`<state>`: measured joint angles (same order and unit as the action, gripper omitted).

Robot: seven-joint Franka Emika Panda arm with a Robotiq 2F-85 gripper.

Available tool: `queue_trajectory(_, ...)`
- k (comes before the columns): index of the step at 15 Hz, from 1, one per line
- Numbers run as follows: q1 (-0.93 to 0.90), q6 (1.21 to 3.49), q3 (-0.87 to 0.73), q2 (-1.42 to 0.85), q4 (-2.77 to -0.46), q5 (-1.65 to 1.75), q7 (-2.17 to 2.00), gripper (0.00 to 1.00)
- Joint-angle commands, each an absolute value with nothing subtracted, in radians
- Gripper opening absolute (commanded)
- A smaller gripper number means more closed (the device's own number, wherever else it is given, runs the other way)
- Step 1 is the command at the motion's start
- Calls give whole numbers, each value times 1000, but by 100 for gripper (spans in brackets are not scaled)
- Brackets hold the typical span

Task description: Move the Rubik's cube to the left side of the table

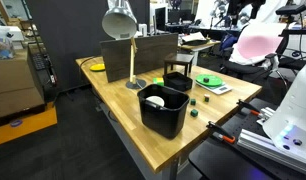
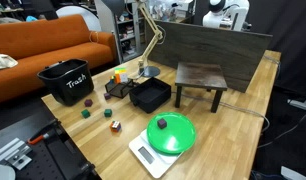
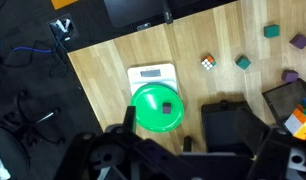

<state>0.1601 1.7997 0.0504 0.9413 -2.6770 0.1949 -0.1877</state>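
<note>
Rubik's cube (image 3: 207, 63) on table (image 3: 103, 90), near scale (image 3: 151, 74) bearing green bowl (image 3: 153, 112). Gripper (image 3: 188, 155) overhead, blurred; open, holding nothing

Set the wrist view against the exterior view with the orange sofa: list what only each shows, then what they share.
Only the wrist view shows the gripper, dark and blurred at the bottom edge, its jaws open. Only that exterior view shows the orange sofa, the black bin and the desk lamp. Both show the table, the Rubik's cube and the green bowl sitting on the white scale.
</note>
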Motion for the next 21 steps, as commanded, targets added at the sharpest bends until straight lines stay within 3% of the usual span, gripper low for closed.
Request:
queue_trajectory(1, 149, 1796, 42, 940, -2674, 202, -195, 100)
queue_trajectory(21, 143, 1826, 41, 941, -2675, 208, -185, 100)
